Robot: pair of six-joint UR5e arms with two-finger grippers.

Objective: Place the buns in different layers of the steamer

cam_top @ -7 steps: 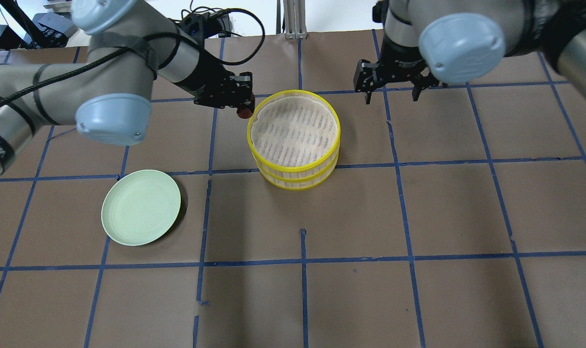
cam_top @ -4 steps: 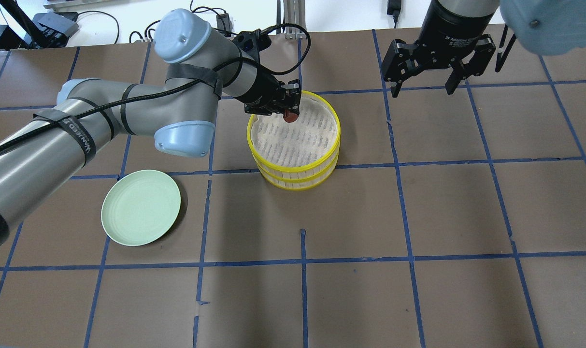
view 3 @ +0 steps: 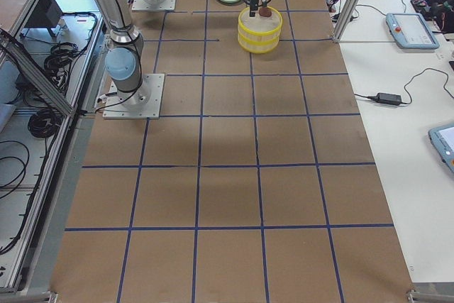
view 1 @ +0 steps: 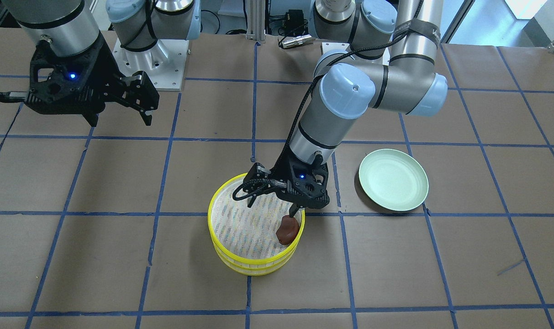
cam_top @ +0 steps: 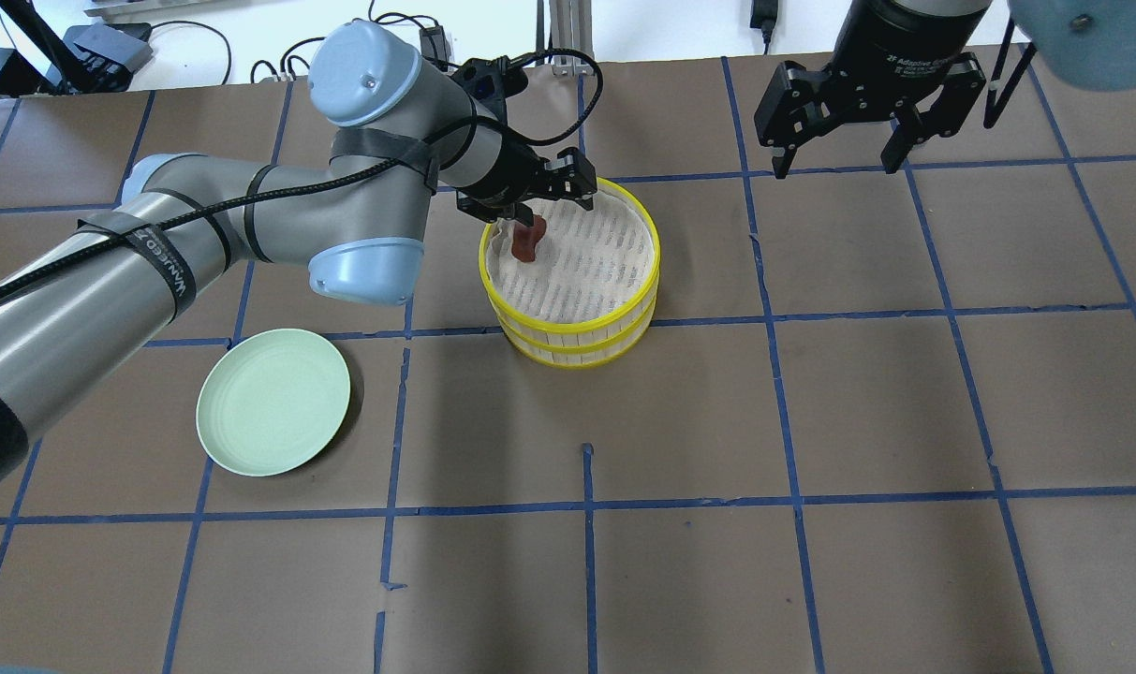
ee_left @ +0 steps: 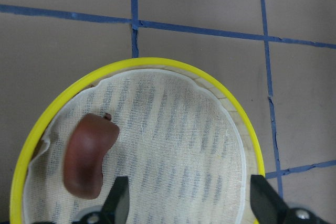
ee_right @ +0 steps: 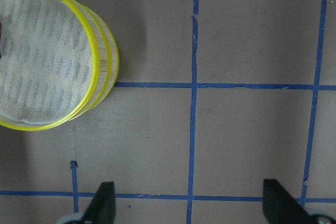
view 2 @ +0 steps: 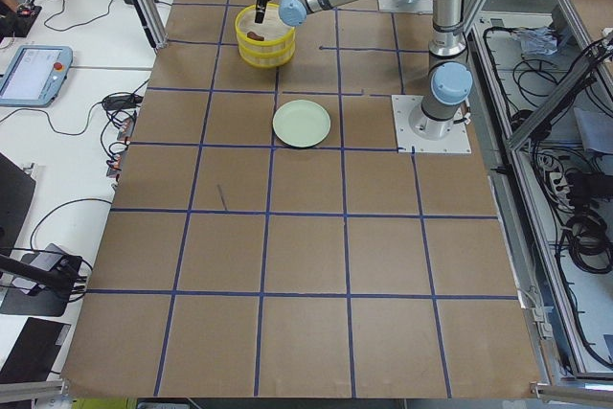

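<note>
One dark red-brown bun (cam_top: 526, 241) lies on the pale mesh of the top tray (cam_top: 658, 257). Seen from behind the robot, it is on the far left part of that tray, close to the yellow rim. The top tray sits on the lower tray (cam_top: 577, 352). The two make one stack on the brown table (cam_top: 811, 421), which has blue tape lines.

The left gripper (ee_left: 191, 201) hangs right over the stack and points down. Its two fingers (ee_left: 118, 199) are spread wide and hold nothing. From the wrist camera we see the bun lying just left of the left fingertip, outside the gap between the fingers. From the camera across the table, one fingertip is right above the bun. We cannot tell if it touches.

The right gripper (cam_top: 837, 165) hangs above the table, near and to the right of the stack, well apart from it. Its fingers are spread wide too, and we see only table between them.

A pale green plate (cam_top: 272, 402) lies on the table, near and to the left of the stack, apart from it.
</note>
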